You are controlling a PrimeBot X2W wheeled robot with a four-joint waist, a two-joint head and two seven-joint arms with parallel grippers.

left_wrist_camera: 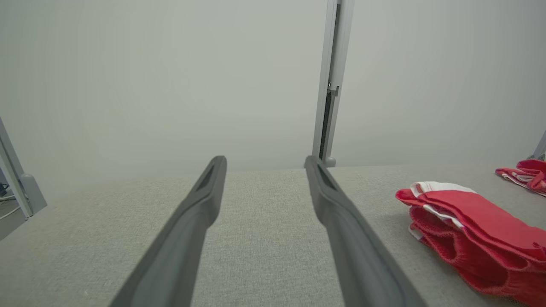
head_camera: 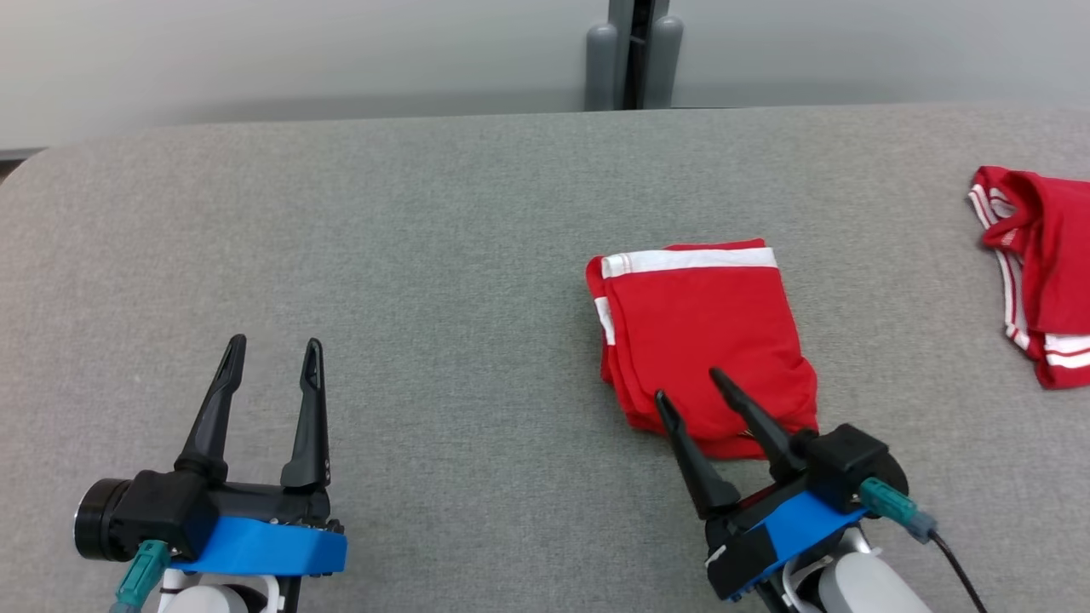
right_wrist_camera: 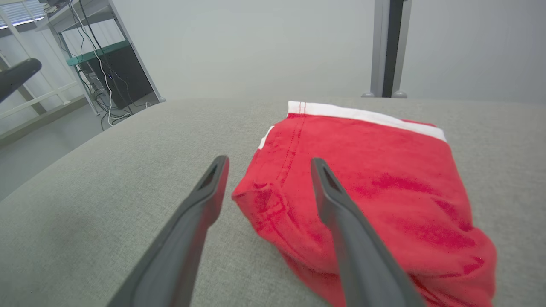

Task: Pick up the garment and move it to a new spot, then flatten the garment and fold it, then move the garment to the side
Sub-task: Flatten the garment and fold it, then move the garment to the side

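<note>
A red garment with white trim lies folded into a compact rectangle on the grey padded table, right of centre. It also shows in the right wrist view, garment, and at the right of the left wrist view, garment. My right gripper is open at the garment's near left corner, one finger over the cloth and the other over bare table, holding nothing. My left gripper stands open over bare table at the lower left, far from the garment; left gripper.
A second red garment with white stripes lies crumpled at the table's right edge. A grey post stands behind the table's far edge. A shelf with cables stands off the table's left side.
</note>
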